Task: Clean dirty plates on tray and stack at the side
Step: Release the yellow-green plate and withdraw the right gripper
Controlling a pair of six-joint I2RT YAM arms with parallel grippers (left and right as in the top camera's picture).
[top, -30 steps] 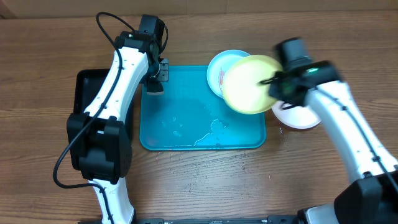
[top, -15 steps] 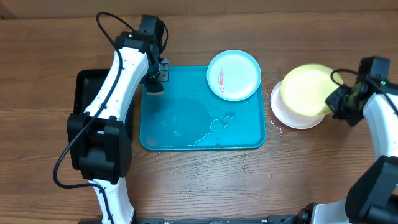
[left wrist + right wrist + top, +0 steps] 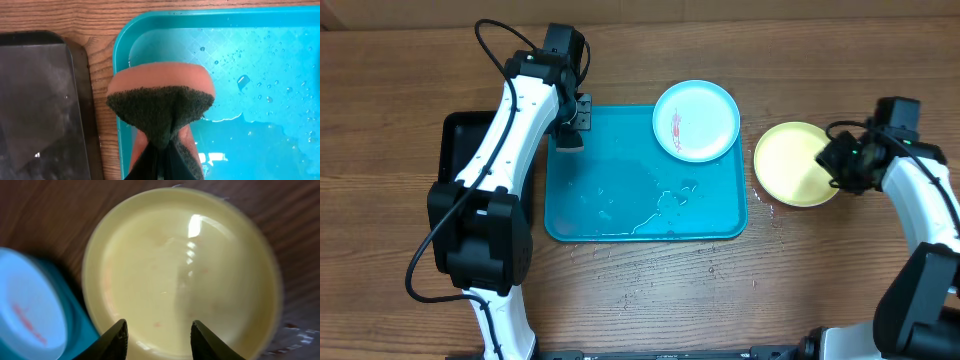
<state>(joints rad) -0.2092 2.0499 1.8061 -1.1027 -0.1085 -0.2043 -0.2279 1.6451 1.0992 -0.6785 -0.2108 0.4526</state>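
Note:
The teal tray lies mid-table with water pooled on it. A pale blue-mint plate with a red smear sits in its far right corner. A yellow-green plate lies flat on the table to the right of the tray. My right gripper hovers at that plate's right edge. In the right wrist view the plate fills the frame and the right gripper stands open above it, holding nothing. My left gripper is shut on an orange sponge with a dark green scouring face, at the tray's far left corner.
A narrower black tray lies just left of the teal one, also seen in the left wrist view. Water drops and a puddle spread over the teal tray's floor. Bare wooden table surrounds both trays.
My right arm carried the yellow-green plate from above the tray to the right, laid it on the white plate there, and its jaws opened. The left arm has not moved.

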